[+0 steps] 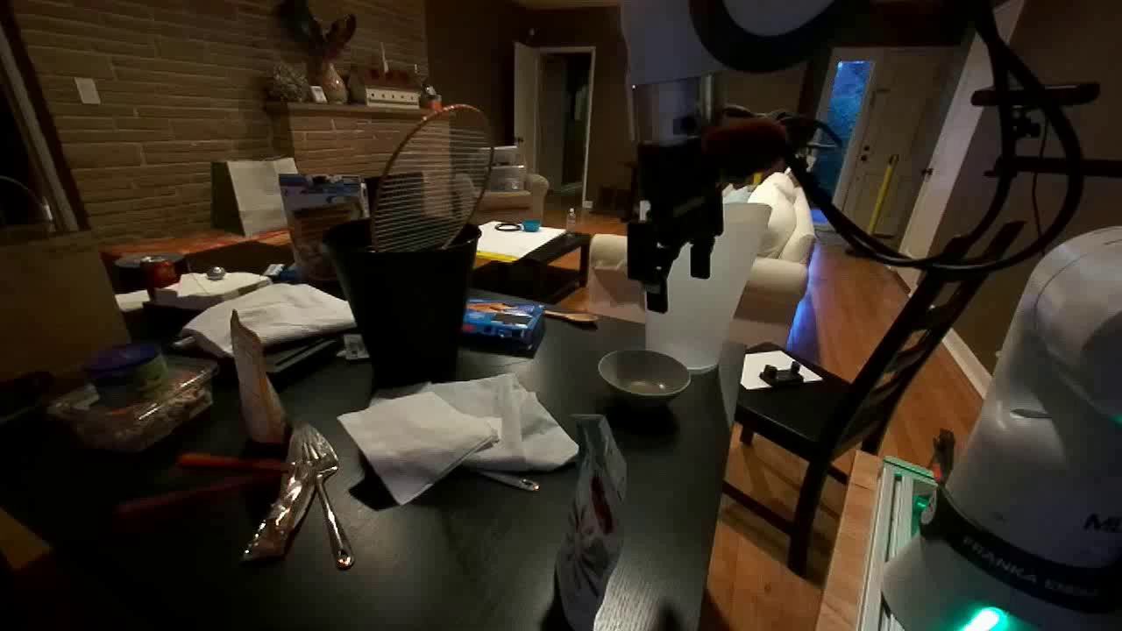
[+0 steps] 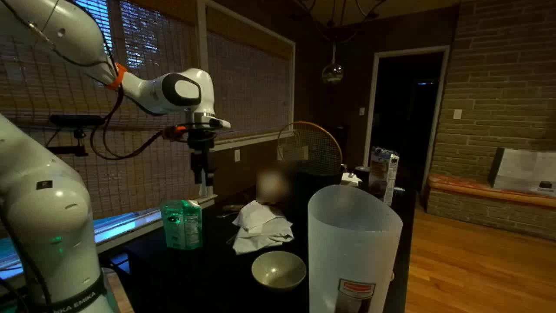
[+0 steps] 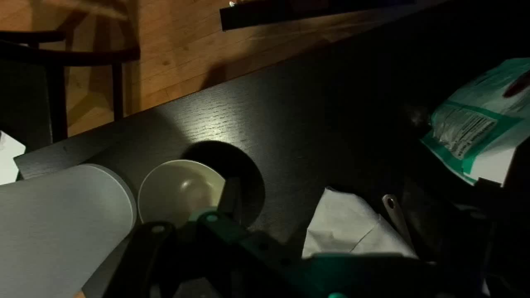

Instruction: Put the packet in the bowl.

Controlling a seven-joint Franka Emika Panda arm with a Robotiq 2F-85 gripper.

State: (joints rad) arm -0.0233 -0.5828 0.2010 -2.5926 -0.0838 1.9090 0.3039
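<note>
A green and white packet [image 2: 181, 224] stands upright on the dark table. It shows at the front in an exterior view [image 1: 592, 526] and at the right edge of the wrist view [image 3: 484, 120]. The pale grey bowl [image 1: 644, 379] rests on the table with nothing in it; it also shows in an exterior view [image 2: 279, 270] and, partly hidden by a finger, in the wrist view [image 3: 178, 190]. My gripper [image 1: 679, 287] is open and empty, pointing down high above the table, apart from both. It also shows in an exterior view [image 2: 204, 182].
A tall translucent white bin [image 2: 354, 252] stands beside the bowl. A black bucket [image 1: 399, 298] holds a racket [image 1: 434, 180]. White napkins [image 1: 456, 429], cutlery [image 1: 307, 482], a second upright pouch [image 1: 256, 386] and a blue box [image 1: 504, 324] lie or stand around the table.
</note>
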